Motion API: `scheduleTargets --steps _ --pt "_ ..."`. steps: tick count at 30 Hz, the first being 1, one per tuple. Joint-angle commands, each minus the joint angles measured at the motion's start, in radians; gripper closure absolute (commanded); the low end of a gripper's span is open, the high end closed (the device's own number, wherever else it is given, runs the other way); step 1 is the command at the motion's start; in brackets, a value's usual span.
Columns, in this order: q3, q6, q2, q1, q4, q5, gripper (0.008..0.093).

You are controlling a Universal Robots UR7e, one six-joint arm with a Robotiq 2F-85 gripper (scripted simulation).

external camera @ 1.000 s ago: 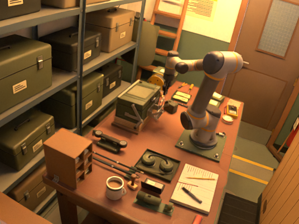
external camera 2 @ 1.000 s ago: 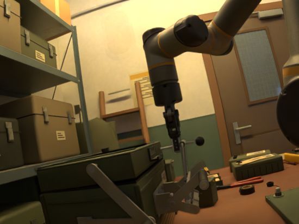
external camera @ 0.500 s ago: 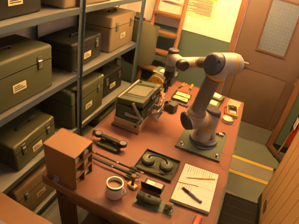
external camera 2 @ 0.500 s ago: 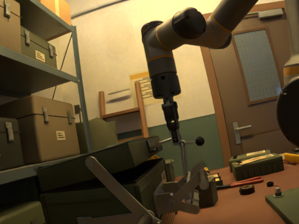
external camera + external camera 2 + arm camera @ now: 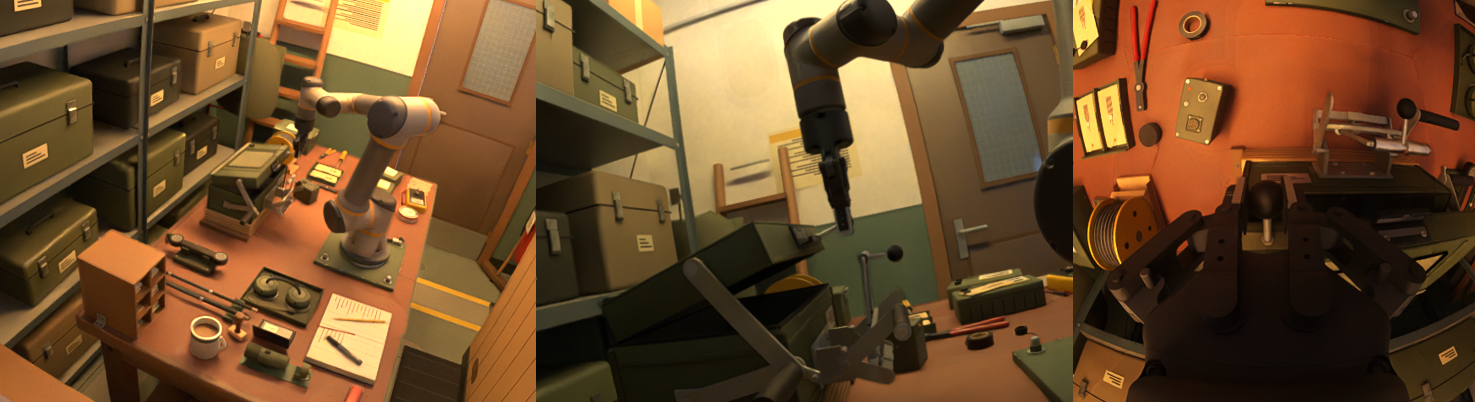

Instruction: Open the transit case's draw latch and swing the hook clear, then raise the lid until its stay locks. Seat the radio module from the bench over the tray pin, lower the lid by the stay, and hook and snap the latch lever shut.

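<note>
The olive transit case (image 5: 245, 192) (image 5: 721, 331) sits on a wooden base at the far left of the bench, its lid (image 5: 250, 162) (image 5: 716, 266) partly raised and tilted, with the grey stay arm (image 5: 741, 317) slanting across its side. The lid's ball-ended handle (image 5: 1266, 200) (image 5: 824, 229) is held by my closed gripper (image 5: 842, 225) (image 5: 298, 150) (image 5: 1265, 236), which stands above the lid's front edge. The latch lever and hook (image 5: 1364, 135) (image 5: 868, 341) hang open, swung clear in front of the case. The radio module (image 5: 1202, 110) (image 5: 306, 191) lies on the bench beside the case.
Steel shelving with stacked cases (image 5: 75, 125) lines the left side. A cable reel (image 5: 1121, 226), red pliers (image 5: 1140, 46), a tape roll (image 5: 1193, 24) and labelled boxes (image 5: 995, 292) lie near the case. Handset, headphones, notebook and mug (image 5: 206, 337) fill the near bench.
</note>
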Motion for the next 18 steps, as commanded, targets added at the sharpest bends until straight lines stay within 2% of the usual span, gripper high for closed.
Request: scheduleTargets --steps 1,18 --pt "-0.007 0.001 -0.001 0.001 0.007 0.000 0.0934" --pt "-0.163 0.033 0.013 0.033 0.148 0.000 0.0934"
